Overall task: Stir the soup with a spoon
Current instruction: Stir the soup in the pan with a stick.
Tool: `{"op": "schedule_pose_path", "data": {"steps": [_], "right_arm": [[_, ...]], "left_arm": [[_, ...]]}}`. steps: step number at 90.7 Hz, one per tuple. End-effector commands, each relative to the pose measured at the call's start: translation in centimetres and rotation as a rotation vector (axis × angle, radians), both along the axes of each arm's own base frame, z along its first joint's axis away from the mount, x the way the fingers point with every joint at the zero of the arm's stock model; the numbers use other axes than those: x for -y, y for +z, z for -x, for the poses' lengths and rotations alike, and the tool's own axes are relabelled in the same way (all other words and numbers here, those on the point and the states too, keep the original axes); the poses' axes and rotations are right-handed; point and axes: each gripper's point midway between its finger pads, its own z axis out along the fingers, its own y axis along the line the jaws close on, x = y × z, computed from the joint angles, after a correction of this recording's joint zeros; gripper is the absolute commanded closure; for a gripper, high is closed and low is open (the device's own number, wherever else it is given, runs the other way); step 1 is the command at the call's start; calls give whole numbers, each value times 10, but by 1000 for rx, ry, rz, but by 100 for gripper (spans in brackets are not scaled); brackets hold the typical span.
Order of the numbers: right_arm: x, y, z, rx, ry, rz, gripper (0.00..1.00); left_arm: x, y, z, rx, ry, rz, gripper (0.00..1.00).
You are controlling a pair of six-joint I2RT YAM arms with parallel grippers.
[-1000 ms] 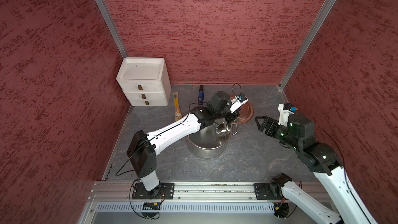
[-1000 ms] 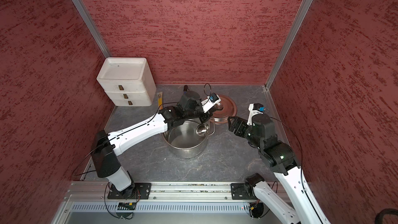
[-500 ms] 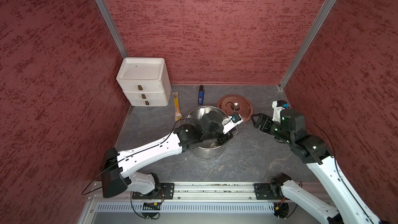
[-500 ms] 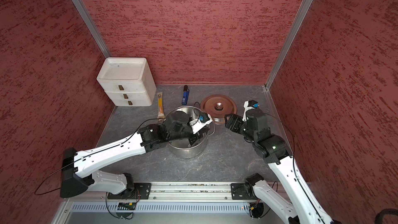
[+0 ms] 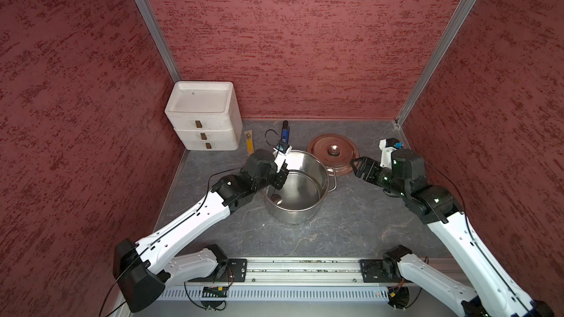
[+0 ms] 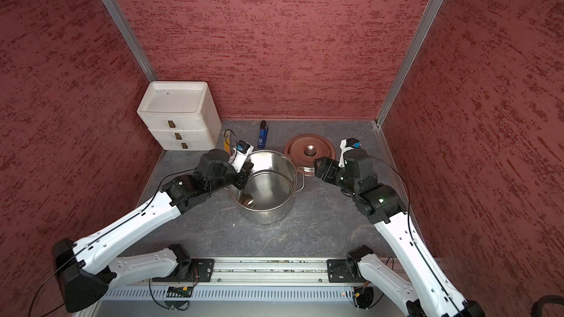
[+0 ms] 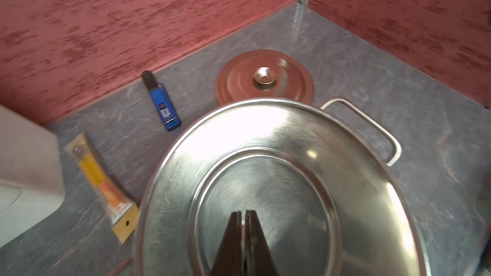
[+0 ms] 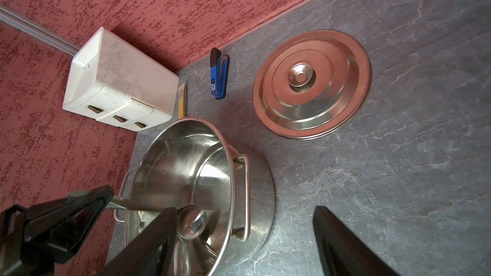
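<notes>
Left gripper [image 5: 282, 175] over the far-left rim of the pot [image 5: 293, 216], reaching in past the edge. Jaws pressed together on the thin flat handle of the ladle [image 5: 276, 199]. Holds it slanting down, small round bowl low inside the pot, close to the near-left wall; whether it touches the bottom, cannot tell. Inside of the pot bare, shiny steel.

Open grey table [image 5: 351, 224] in front of the pot and to its right, as far as the front rail.

Right gripper [image 5: 357, 168] to the right of the pot, apart from its loop handle, by the near-right edge of the lid [image 5: 332, 154]. Jaws spread wide, nothing between them.

Lid flat on the table, knob up, behind and right of the pot, with a narrow strip of table between.

Further back, blue gadget [image 5: 285, 134] lying close to the back wall; small white label on it, print too small to read. Yellow stick [image 7: 103, 181] in clear packaging between pot and drawer box [image 5: 203, 117], its near end just beside the pot's rim. Drawer box white, in the far-left corner, with three brown pulls.
</notes>
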Motion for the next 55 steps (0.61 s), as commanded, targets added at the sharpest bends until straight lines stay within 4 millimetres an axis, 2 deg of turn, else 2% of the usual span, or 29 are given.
{"op": "schedule_pose_path", "data": {"steps": [1,12,26,42,55], "right_arm": [[-1,11,-1,36,8,-11,15],[2,13,2,41,1,-11,15],[7,16,7,48,-16,-3,15],[14,16,14,51,-38,1,15],[18,16,19,49,-50,0,15]], "left_arm": [[-15,0,-21,2,75,20,100],[-16,6,-46,29,95,24,100],[-4,16,-75,74,75,27,100],[18,24,-98,112,19,30,100],[44,33,-107,138,-48,54,100]]}}
